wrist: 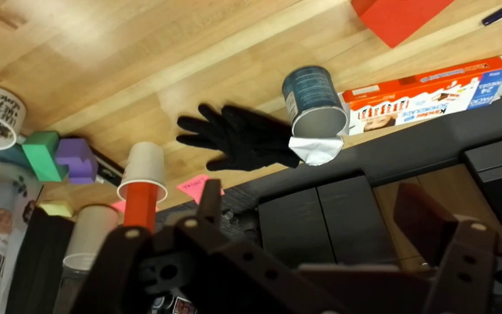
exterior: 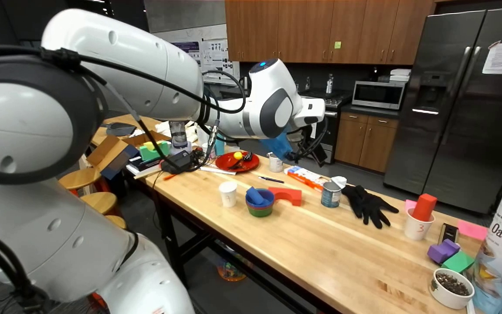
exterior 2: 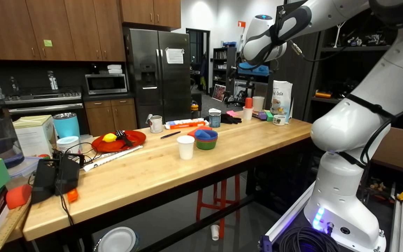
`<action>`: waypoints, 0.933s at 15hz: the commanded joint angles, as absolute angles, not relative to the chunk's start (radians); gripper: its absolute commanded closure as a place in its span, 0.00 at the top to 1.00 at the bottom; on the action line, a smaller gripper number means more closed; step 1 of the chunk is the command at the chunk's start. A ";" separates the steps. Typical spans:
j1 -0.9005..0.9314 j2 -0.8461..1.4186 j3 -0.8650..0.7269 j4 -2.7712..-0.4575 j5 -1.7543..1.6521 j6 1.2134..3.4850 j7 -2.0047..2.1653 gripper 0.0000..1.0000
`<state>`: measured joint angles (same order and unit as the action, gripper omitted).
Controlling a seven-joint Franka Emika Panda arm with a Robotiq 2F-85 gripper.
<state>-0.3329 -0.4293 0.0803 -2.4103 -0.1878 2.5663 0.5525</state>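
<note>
My gripper (wrist: 307, 205) is open, with nothing between its fingers in the wrist view. In an exterior view the gripper (exterior: 313, 148) hangs above the table's far side, apart from the things on it. In the wrist view a black glove (wrist: 246, 141) lies flat beside an open teal can (wrist: 314, 91) with its foil lid peeled back. A Kinder chocolate box (wrist: 429, 93) lies beside the can. A white paper cup (wrist: 145, 163) holds a red block (wrist: 140, 205). Purple (wrist: 76, 159) and green (wrist: 42, 155) blocks sit near it. A red arch block (exterior: 286, 196) touches stacked bowls (exterior: 259, 207) holding a blue piece.
A white cup (exterior: 228, 194) stands near the bowls. A red plate (exterior 2: 119, 140) holds a yellow item and black utensils. An oats bag (exterior: 501, 248) and a small pot (exterior: 451, 288) stand at one table end. Electronics, a blue tumbler (exterior 2: 66, 126) and boxes crowd the opposite end.
</note>
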 commanded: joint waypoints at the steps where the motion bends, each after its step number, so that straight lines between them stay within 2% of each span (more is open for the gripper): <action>1: -0.340 -0.404 0.058 -2.281 -0.251 2.475 0.482 1.00; 14: -0.198 -0.052 -0.055 -1.480 -0.266 2.039 0.036 1.00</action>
